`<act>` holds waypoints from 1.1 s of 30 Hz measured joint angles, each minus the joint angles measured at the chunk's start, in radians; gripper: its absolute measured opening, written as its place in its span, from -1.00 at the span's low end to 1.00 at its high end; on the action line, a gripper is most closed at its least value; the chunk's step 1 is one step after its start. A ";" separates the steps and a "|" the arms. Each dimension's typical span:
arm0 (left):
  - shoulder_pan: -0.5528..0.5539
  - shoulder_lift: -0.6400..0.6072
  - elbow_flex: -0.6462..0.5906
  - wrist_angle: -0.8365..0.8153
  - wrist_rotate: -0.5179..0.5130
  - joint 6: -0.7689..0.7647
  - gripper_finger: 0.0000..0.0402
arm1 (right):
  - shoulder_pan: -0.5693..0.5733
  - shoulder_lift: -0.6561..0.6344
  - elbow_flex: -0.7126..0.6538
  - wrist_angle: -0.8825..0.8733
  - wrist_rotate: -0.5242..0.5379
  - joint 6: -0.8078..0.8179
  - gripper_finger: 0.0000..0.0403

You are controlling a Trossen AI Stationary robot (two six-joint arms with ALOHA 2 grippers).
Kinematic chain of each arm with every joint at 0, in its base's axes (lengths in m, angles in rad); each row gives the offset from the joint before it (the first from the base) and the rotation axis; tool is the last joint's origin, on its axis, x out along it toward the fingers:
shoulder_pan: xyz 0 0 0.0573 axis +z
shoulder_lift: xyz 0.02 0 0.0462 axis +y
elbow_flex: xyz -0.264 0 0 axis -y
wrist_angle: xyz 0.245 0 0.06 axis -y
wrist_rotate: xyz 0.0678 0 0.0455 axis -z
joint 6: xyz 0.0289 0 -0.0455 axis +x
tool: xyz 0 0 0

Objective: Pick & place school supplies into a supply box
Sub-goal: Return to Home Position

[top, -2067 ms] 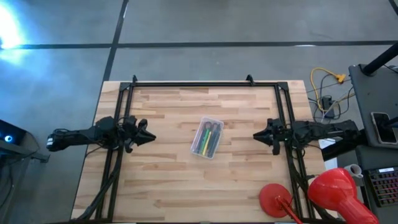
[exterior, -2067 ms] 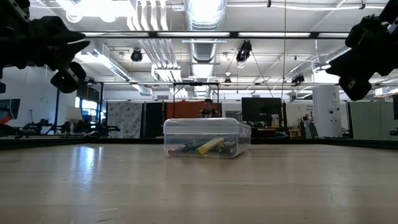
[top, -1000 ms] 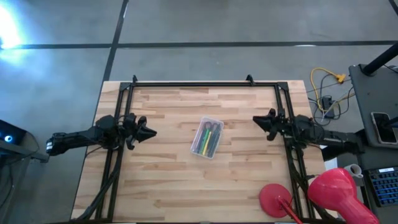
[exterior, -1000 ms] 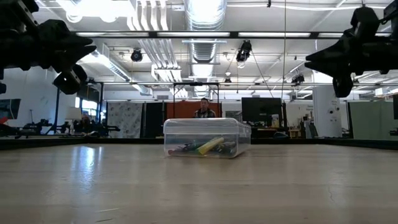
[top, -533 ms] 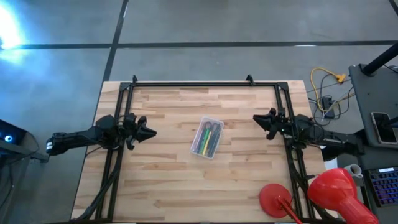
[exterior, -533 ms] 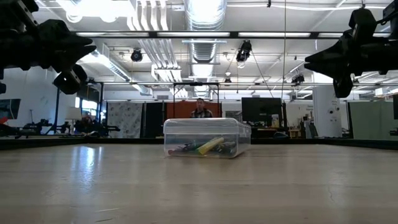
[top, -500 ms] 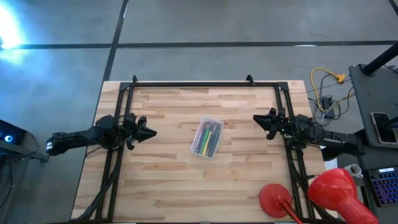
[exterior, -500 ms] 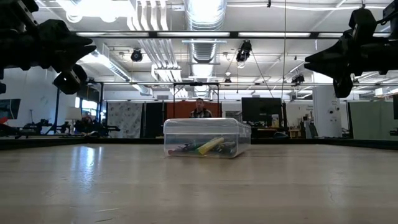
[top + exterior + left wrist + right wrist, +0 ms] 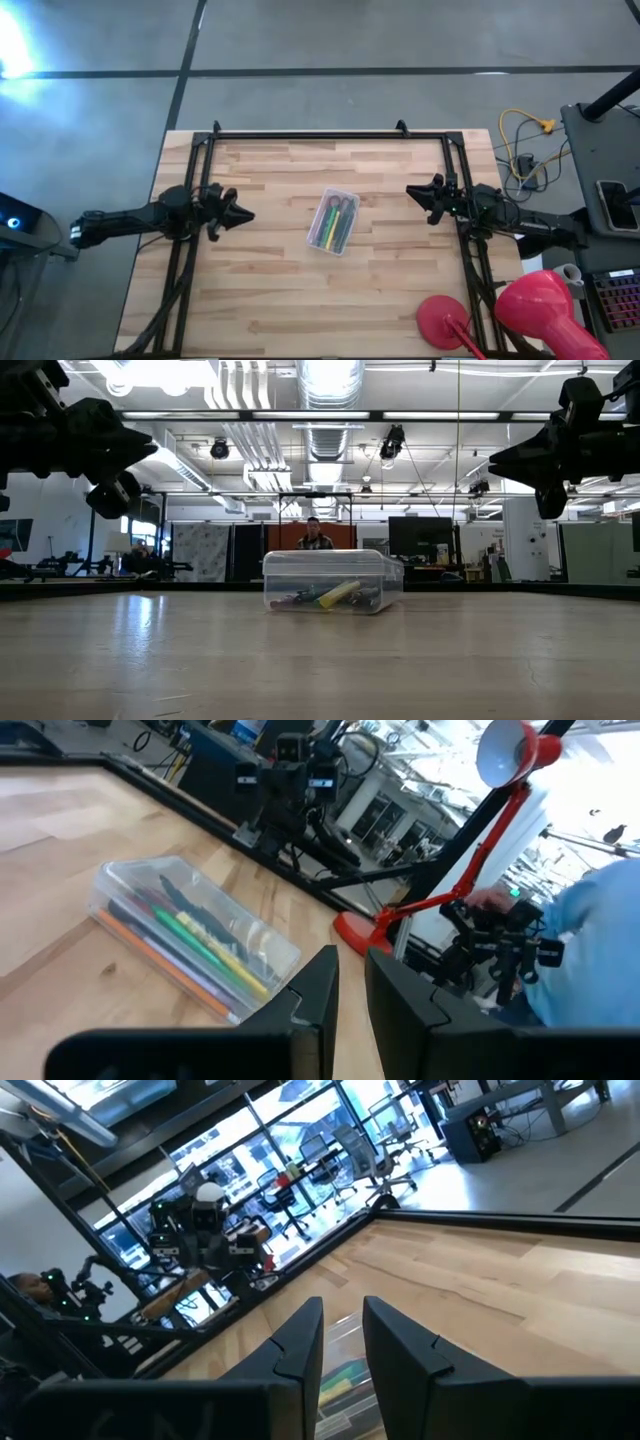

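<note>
The left gripper (image 9: 240, 214) hangs over the left side of the table (image 9: 270, 300), barely shifted from two seconds ago. Its fingers (image 9: 318, 982) are nearly together, with only a slit between them, and hold nothing. At the table's middle the supply box (image 9: 330, 560) sits lidded, the school supplies (image 9: 335, 595) inside it, unmoved. The right gripper (image 9: 413, 192) has drawn back and levelled out over the right side, its fingers likewise almost closed and empty. Both arms are well apart from the box, so the packing looks finished and only the retreat remains.
</note>
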 joint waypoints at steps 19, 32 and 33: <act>0.000 0.159 0.000 0.000 0.000 0.000 -0.81 | 0.000 0.001 0.000 0.000 0.000 0.000 -0.66; 0.000 0.268 0.000 0.000 0.000 0.000 -0.81 | 0.000 0.001 0.000 0.000 0.000 0.000 -0.66; 0.000 0.275 0.000 0.000 0.000 0.000 -0.81 | 0.000 0.001 0.000 0.000 0.000 0.000 -0.66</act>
